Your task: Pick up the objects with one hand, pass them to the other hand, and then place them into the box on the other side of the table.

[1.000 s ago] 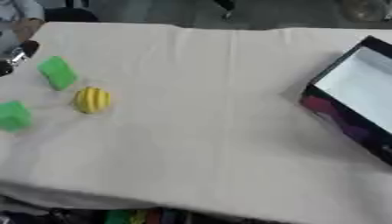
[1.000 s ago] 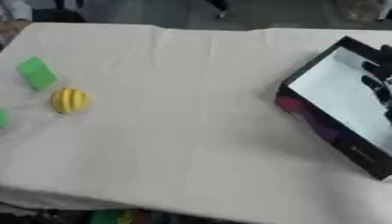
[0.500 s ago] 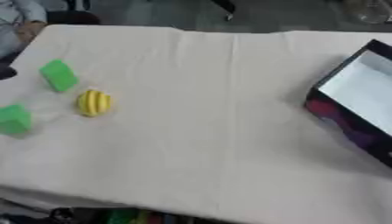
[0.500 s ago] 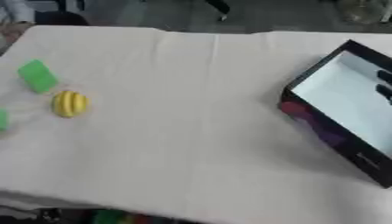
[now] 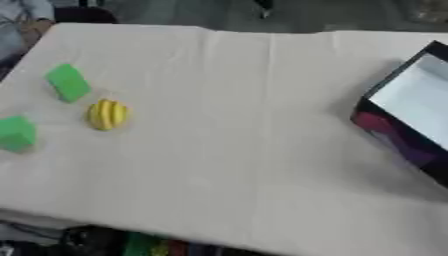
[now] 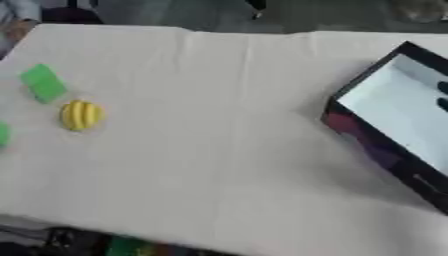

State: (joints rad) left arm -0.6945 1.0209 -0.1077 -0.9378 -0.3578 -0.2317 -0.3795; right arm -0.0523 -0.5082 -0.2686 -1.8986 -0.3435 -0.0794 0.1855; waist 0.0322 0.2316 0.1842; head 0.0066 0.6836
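Three objects lie on the cloth at the far left: a tilted green block point(image 5: 67, 82), a yellow ribbed ball point(image 5: 107, 114) just right of and below it, and a second green block point(image 5: 16, 133) near the left edge. The black box point(image 6: 374, 145) with a white inside stands askew at the right edge. Only a small dark part of my right hand point(image 6: 443, 88) shows, at the right edge over the box's white floor. My left hand is out of both views.
A cream tablecloth point(image 5: 236, 130) covers the table; its front edge runs along the bottom, with dark and coloured things point(image 5: 131, 244) below it. A person's sleeve point(image 5: 24, 10) shows at the far left corner.
My left hand has left the upper left corner. My right hand has stayed almost still over the box, though less of it shows now. The objects have not moved.
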